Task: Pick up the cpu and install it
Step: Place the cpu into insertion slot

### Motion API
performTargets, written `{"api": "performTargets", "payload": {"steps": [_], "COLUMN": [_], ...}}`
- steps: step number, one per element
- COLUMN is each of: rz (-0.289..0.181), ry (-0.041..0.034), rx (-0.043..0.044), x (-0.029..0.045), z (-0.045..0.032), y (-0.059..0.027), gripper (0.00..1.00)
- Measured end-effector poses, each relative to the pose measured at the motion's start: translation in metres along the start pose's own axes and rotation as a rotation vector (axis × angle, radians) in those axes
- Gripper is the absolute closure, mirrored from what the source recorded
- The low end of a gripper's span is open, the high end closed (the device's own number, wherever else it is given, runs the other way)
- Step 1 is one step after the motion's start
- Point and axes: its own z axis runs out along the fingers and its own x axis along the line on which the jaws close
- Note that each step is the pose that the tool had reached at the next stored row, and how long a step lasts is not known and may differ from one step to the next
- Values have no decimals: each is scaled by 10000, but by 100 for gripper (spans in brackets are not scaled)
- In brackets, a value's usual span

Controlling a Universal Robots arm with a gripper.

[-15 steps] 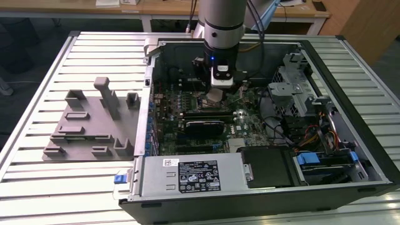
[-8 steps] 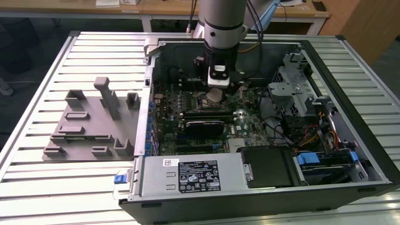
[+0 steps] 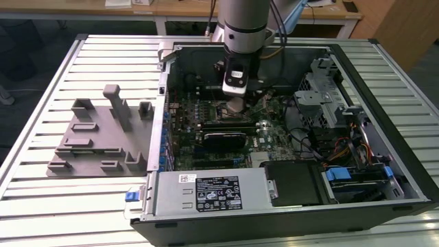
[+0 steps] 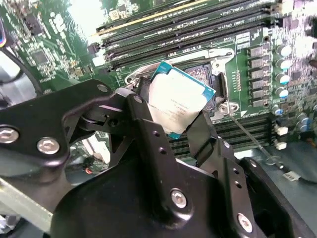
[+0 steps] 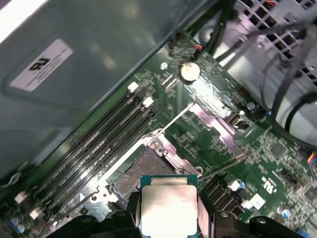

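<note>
Here, the gripper (image 4: 173,116) pinches the cpu (image 4: 179,94) by its edges above the open socket (image 5: 138,171); its faint lid print is illegible.

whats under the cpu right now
The cpu, clamped in the gripper, hangs over the open socket on the motherboard. The socket's metal frame and part of its contact field show; the rest is hidden behind the cpu.
</note>
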Motion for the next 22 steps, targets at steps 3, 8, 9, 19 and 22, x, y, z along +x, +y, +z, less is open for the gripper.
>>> {"api": "performTargets", "payload": {"steps": [3, 8, 9, 19, 22], "rz": [458, 1241, 1392, 3212, 3808], "ry": [-24, -67, -75, -173, -205], "rx": [9, 26, 29, 67, 79], "x": [0, 0, 0, 0, 0], "z": [1, 2, 2, 4, 5], "y": [0, 0, -1, 0, 0], "gripper": [46, 46, 46, 46, 46]}}
